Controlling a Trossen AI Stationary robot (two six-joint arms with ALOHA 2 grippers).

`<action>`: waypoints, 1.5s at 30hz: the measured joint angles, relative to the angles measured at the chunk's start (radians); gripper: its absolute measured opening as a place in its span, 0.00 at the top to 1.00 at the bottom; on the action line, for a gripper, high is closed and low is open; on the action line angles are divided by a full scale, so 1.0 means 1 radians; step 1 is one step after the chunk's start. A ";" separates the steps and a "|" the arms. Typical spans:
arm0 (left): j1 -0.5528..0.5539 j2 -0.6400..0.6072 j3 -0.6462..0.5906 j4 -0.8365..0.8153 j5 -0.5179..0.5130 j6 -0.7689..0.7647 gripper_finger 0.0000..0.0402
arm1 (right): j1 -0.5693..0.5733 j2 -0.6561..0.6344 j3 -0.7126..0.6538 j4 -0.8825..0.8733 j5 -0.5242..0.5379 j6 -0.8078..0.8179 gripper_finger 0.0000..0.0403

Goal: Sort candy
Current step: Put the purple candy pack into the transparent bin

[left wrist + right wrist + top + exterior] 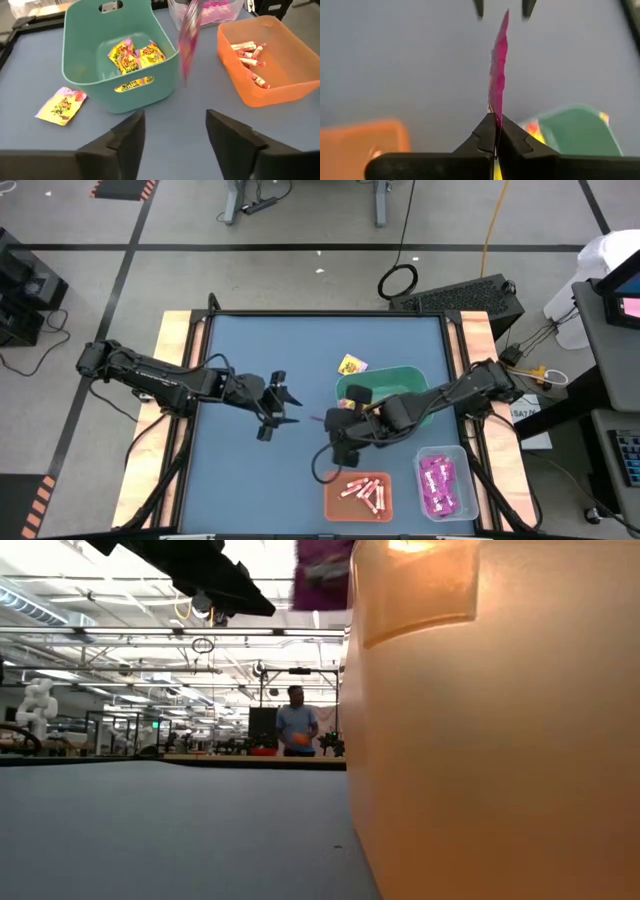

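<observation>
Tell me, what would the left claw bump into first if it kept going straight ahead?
Probably the magenta candy packet hanging from the right claw, straight past the open left claw. Behind it sits the clear bin, though depth is hard to judge.

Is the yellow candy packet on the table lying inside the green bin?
No, the yellow packet lies on the table outside the green bin.

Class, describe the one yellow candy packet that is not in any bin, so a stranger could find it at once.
Start at the green bin on the blue table's right half. Just outside its far rim, on the bare tabletop, lies the yellow packet with a pink-purple patch. Its yellow neighbours all lie inside the green bin; this one lies alone outside.
</observation>
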 joint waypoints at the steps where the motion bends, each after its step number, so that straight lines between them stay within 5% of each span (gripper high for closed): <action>1: -0.002 0.000 0.000 0.000 0.000 -0.015 0.45 | 0.008 0.000 0.026 -0.051 -0.019 0.010 1.00; 10: -0.042 0.000 0.000 -0.005 0.000 -0.063 0.42 | 0.070 -0.002 0.279 -0.490 -0.244 0.231 1.00; 16: -0.058 0.000 0.000 0.000 -0.014 -0.087 0.42 | 0.139 -0.048 0.286 -0.489 -0.329 0.356 1.00; 27: -0.078 0.011 0.000 0.004 -0.077 -0.148 0.42 | 0.200 -0.148 0.049 -0.485 -0.491 0.517 1.00; 37: -0.087 0.034 0.000 0.015 -0.083 -0.148 0.42 | 0.296 -0.351 -0.310 -0.485 -0.679 0.978 1.00; 45: -0.082 0.038 0.000 0.015 -0.138 -0.142 0.42 | 0.399 -0.369 -0.405 -0.425 -0.730 1.205 1.00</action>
